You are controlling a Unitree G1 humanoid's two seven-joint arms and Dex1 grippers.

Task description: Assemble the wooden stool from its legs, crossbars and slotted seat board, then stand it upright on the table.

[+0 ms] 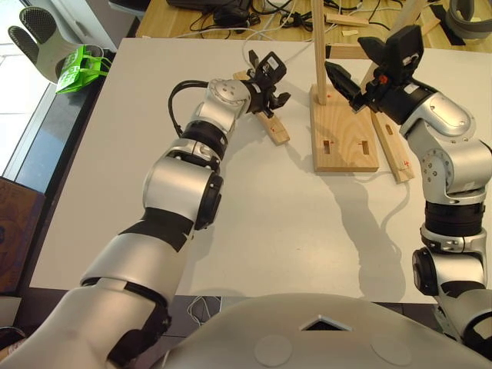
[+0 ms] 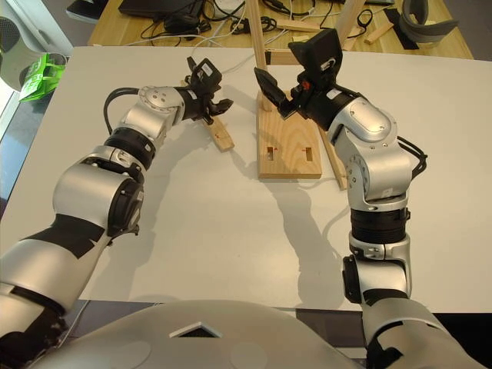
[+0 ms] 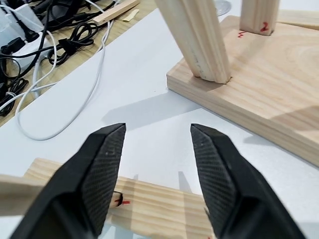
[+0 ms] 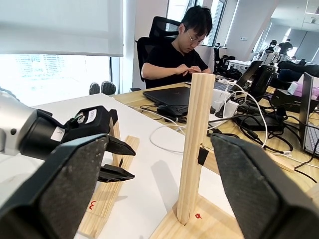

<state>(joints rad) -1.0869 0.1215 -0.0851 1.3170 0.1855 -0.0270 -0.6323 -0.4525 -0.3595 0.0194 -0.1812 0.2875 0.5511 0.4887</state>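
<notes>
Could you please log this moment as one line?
left gripper open over loose wooden piece | right gripper open near upright leg | seat board flat

A leg [image 2: 257,38] stands upright in the seat board [image 2: 288,160]; the left hand [image 2: 214,104] is over a wooden piece [image 2: 224,138].

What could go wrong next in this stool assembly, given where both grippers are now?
1. The right gripper is open close to the upright leg; a sideways nudge might tilt it in the seat board.
2. The left gripper hangs open over a loose wooden piece; closing off-centre could skid it towards the board.
</notes>
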